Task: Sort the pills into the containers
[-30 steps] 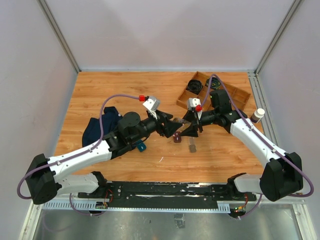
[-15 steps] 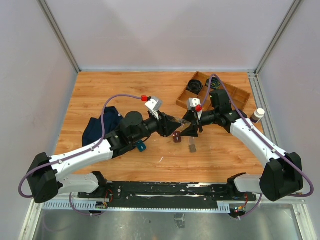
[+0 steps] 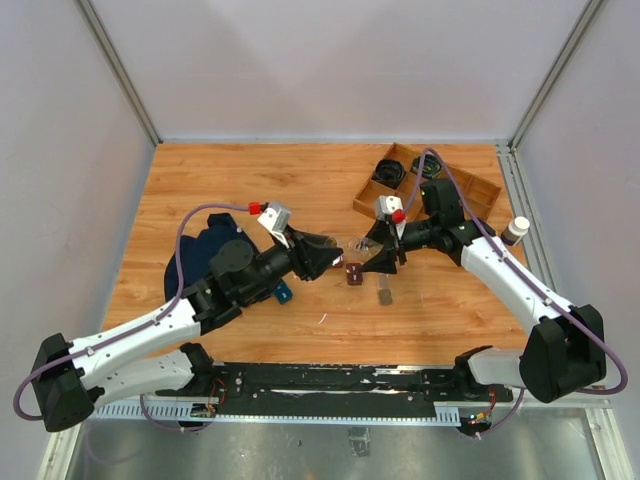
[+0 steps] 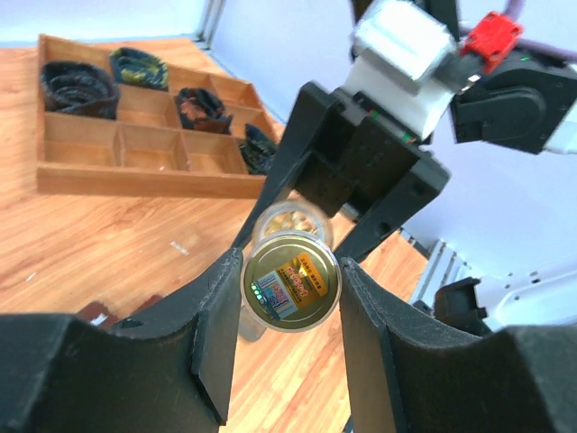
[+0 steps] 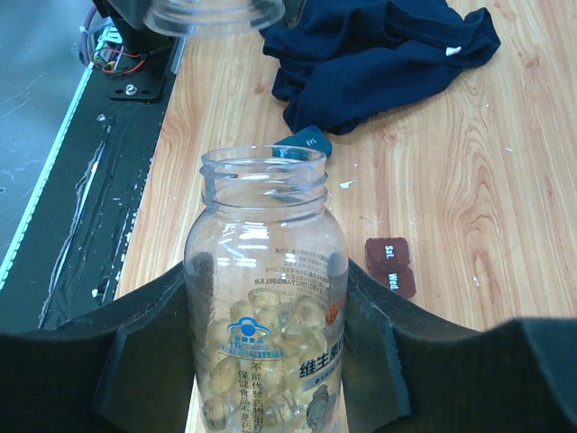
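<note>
Overhead, left gripper clamped on gold cap, right gripper gripping uncapped pill bottle, pills inside, two brown containers on table, near, at its eight o'clock.

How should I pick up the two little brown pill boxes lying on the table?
Probably straight from above, jaws pinching the outer side edges across the pair's narrow width: the pill boxes lie flat and low on the table, touching each other.
</note>
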`<move>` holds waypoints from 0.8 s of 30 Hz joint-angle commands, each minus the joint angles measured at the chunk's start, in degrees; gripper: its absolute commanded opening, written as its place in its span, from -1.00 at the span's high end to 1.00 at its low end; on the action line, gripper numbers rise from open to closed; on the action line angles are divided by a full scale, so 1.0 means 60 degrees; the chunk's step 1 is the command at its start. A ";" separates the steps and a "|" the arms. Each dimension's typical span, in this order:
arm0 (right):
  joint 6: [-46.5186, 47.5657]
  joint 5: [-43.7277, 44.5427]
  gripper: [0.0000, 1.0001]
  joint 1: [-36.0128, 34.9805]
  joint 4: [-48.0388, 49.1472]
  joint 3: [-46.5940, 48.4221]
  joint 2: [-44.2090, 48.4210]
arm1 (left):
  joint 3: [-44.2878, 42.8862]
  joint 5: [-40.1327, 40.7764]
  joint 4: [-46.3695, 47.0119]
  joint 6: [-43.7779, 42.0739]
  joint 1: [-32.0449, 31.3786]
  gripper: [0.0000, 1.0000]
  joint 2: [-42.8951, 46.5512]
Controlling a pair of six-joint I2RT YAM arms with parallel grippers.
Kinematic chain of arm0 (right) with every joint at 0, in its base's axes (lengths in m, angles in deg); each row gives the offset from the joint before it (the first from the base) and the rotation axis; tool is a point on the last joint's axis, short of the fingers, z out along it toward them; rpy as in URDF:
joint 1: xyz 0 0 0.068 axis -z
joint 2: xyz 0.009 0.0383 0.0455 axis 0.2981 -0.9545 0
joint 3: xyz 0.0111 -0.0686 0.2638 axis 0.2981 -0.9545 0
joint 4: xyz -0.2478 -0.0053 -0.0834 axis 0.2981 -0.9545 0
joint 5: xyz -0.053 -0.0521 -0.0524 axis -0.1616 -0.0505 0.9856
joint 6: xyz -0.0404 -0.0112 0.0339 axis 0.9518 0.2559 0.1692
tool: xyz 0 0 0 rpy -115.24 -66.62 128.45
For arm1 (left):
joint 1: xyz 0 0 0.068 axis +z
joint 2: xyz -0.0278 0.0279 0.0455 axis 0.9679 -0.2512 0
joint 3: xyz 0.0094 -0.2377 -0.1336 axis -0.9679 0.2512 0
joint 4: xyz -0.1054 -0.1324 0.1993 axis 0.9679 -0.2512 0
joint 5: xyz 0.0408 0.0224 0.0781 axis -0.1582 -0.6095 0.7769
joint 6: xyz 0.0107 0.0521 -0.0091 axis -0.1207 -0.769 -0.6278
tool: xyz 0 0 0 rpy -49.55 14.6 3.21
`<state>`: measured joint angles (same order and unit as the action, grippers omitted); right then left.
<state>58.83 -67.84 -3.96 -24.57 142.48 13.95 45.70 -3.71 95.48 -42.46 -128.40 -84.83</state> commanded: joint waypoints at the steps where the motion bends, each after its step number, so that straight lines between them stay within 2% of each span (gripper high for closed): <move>1: 0.0248 -0.0326 0.99 0.0279 -0.0009 0.0292 0.0261 | 0.0543 0.1023 -0.0981 0.0114 0.0073 0.36 0.0141; 7: 0.0265 -0.1022 0.99 0.0762 -0.0069 0.0382 0.0700 | 0.1209 0.1519 -0.1949 0.0564 0.0149 0.37 -0.0905; 8: 0.0095 -0.1000 0.99 0.0849 -0.0013 0.0435 0.0841 | 0.1277 0.1660 -0.1901 0.0627 0.0171 0.37 -0.1134; 10: -0.1264 -0.0261 0.99 0.1007 0.0875 0.0497 0.1114 | 0.1358 0.1959 -0.1846 0.0698 0.0182 0.38 -0.1643; 15: -0.5980 0.1944 0.98 0.1599 0.4617 0.0389 0.1930 | 0.1104 0.2502 -0.1941 0.0756 0.0267 0.38 -0.2998; 17: -0.8682 0.2633 0.98 0.2084 0.6255 0.0543 0.1841 | 0.0916 0.2694 -0.2100 0.0769 0.0305 0.37 -0.3497; 18: -1.0298 0.2754 0.99 0.2380 0.7475 0.0540 0.1732 | 0.0838 0.2768 -0.2202 0.0780 0.0333 0.36 -0.3738; 20: -1.3376 0.2547 0.99 0.2745 1.0933 0.0591 0.1395 | 0.0619 0.2870 -0.2445 0.0789 0.0378 0.34 -0.4196; 24: -1.8760 0.1576 0.99 0.2522 1.7231 0.1279 0.0827 | 0.0386 0.2977 -0.2736 0.0809 0.0416 0.24 -0.4791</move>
<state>-8.95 -55.95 11.67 30.75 145.23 20.82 50.47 11.17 80.59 -38.35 -126.37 -111.41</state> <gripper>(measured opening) 0.537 0.462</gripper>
